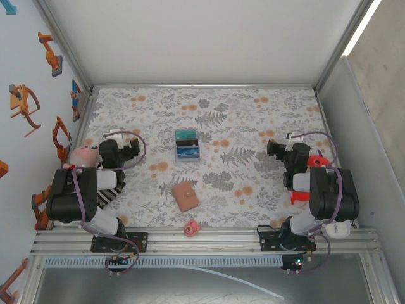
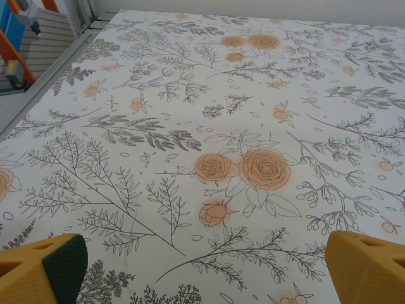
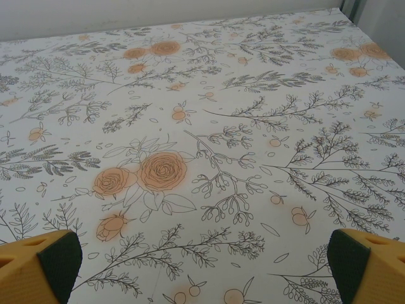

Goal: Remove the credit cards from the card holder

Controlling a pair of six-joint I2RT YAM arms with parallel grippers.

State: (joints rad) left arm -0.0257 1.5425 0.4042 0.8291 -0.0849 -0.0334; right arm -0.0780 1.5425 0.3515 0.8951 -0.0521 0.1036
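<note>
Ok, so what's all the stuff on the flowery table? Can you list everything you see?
tablecloth: one, white with orange flowers and grey leaves, covering the table.
credit cards: three as far as I can tell, teal, black and blue, mid-table, lying together in the clear card holder.
wallet: one, tan-brown, looks closed, nearer the arms, apart from the cards.
pink toy: one, pink, at the near edge.
soft thing: one, pink and white, beside the left arm.
red-orange thing: count unclear, partly hidden by the right arm.
wall stickers: several, orange, on the left wall.
left gripper: one, yellow fingers with dark pads, open over bare cloth.
right gripper: one, same colours, open over bare cloth.
</note>
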